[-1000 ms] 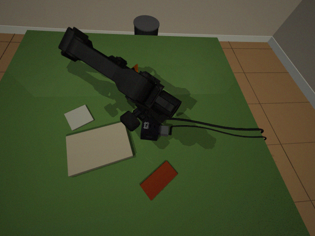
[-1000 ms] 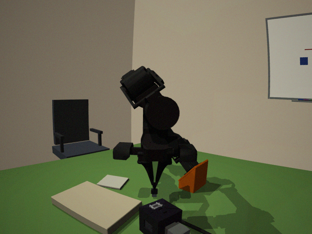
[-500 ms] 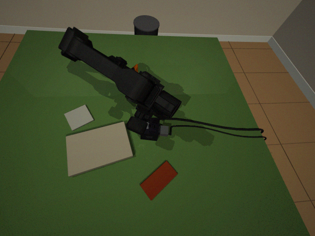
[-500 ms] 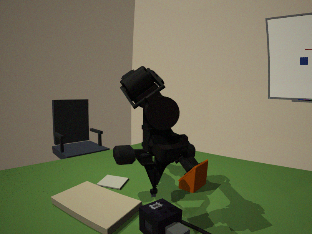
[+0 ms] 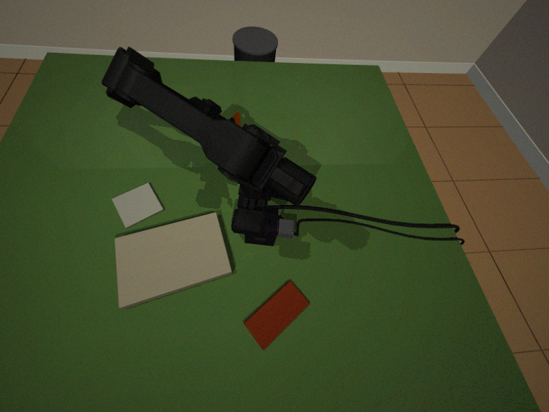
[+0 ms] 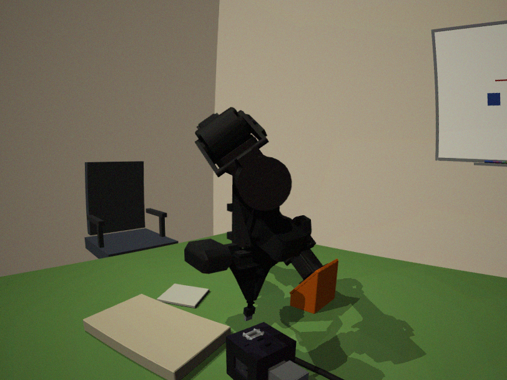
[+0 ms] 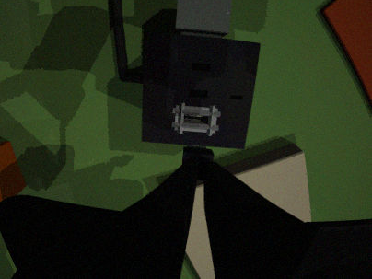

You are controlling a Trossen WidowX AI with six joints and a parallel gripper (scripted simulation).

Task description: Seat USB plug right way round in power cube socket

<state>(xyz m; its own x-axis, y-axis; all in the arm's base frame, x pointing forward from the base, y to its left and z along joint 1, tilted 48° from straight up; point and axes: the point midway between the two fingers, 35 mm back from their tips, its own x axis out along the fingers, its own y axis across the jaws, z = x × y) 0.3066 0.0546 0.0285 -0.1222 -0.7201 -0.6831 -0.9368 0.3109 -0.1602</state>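
The dark power cube [image 5: 261,239] [image 6: 278,344] [image 7: 244,73] stands on the table. The silver-rimmed socket [image 6: 258,336] [image 7: 198,128] on its top is empty. My gripper [image 6: 250,303] [image 7: 200,169] is shut on the small black USB plug [image 6: 248,312] [image 7: 198,155]. The plug's metal end points down, clear above the cube's top level, and appears offset from the socket towards the cube's edge in the wrist view. Which way round the plug faces cannot be told. In the top view, the arm hides the plug, fingertips and socket.
A grey block [image 5: 286,228] [image 6: 288,372] [image 7: 203,8] sticks out of the cube's side. Black cables [image 5: 366,210] run to the table's right edge. A beige slab [image 5: 169,261] [image 6: 152,334] lies beside the cube, with a white pad [image 5: 137,204], red block [image 5: 276,314] and orange wedge [image 6: 325,289] farther off.
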